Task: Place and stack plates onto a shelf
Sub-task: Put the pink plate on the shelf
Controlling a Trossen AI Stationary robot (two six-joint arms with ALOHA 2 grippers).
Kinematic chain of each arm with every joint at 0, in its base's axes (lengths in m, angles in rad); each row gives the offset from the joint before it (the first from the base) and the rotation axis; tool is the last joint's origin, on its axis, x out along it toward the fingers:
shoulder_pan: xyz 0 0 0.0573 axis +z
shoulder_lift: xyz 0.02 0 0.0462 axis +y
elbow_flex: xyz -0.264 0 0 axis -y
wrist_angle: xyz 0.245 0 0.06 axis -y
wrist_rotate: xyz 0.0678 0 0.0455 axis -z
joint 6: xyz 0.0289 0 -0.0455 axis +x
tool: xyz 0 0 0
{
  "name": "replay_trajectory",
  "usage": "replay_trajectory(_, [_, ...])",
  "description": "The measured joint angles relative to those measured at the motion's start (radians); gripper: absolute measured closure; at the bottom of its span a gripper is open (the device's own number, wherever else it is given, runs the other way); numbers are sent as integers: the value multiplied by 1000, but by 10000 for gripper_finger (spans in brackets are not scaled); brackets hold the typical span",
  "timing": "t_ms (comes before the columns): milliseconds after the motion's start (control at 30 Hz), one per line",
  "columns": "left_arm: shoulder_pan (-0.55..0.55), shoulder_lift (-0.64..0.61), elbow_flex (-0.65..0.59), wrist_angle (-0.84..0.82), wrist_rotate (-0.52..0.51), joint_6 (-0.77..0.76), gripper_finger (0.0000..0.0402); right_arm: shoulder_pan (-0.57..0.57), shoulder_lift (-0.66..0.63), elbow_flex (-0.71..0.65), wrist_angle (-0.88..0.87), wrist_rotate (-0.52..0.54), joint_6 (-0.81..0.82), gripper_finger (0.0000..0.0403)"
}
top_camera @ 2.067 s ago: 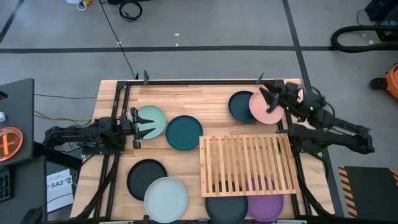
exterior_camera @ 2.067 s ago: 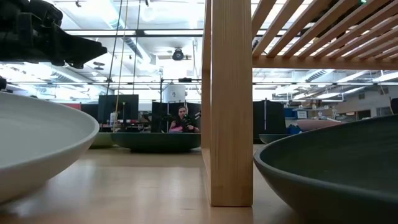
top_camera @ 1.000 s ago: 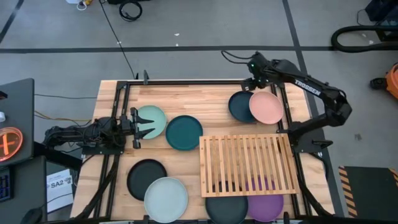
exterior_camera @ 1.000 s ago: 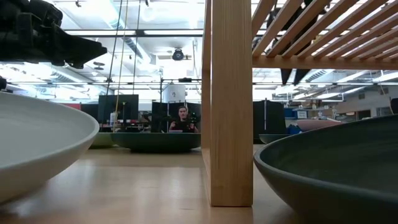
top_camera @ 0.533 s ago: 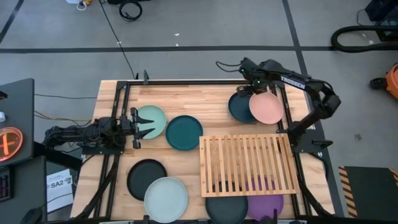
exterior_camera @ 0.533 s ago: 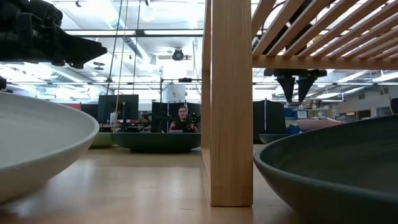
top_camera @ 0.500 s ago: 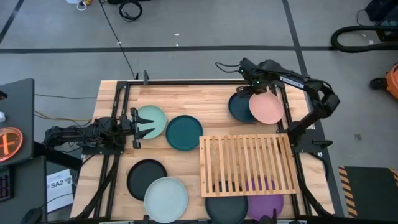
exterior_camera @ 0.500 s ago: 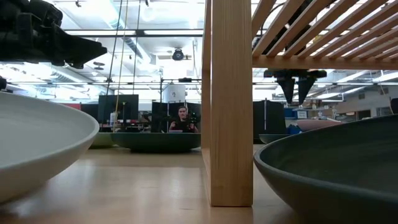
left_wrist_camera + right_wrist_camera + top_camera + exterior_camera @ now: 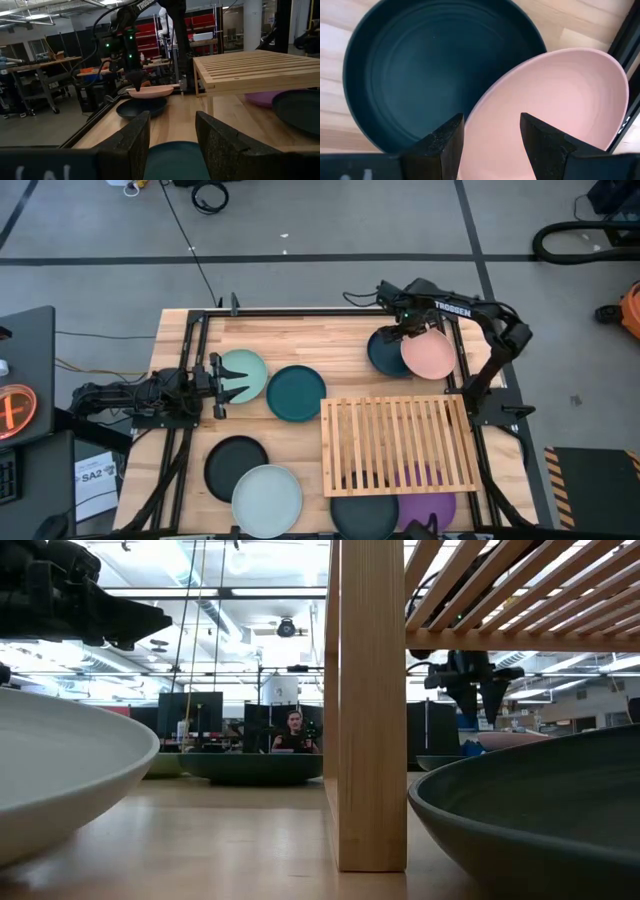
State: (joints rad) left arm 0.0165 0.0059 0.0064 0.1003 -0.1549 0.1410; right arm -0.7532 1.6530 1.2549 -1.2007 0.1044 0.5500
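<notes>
1. High view: our right gripper (image 9: 399, 328) hangs over the far right corner of the table (image 9: 320, 330), just above the spot where the pink plate (image 9: 430, 353) overlaps the dark navy plate (image 9: 386, 351).
2. The right wrist view shows our fingers (image 9: 442, 145) spread, straddling the near edge of the pink plate (image 9: 555, 105); they hold nothing. We judge the spread is set to take that raised edge, since the pink plate leans on the navy plate's (image 9: 420, 65) rim and so offers a lip to pinch.
3. Our left gripper (image 9: 228, 380) waits at the left side, its fingers apart and empty, resting by the mint plate (image 9: 243, 374), with the teal plate (image 9: 295, 392) just beside it.
4. The shelf (image 9: 397, 443) stands at the near right, its slatted top bare; a purple plate (image 9: 428, 506) and a dark plate (image 9: 362, 512) lie partly beneath it. Another dark plate (image 9: 236, 464) and a pale plate (image 9: 267, 498) sit near left.
5. The surface is light butcher-block wood, framed by black rails.
6. Beyond, in the low view, we see a workshop with ceiling lights, monitors and a person (image 9: 294, 732) seated far off.
</notes>
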Motion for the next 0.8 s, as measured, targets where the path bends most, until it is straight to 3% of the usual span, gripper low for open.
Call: replay_trajectory(800, [0,0,0,-1,1,0,237,12,81,0,6,5,23,204])
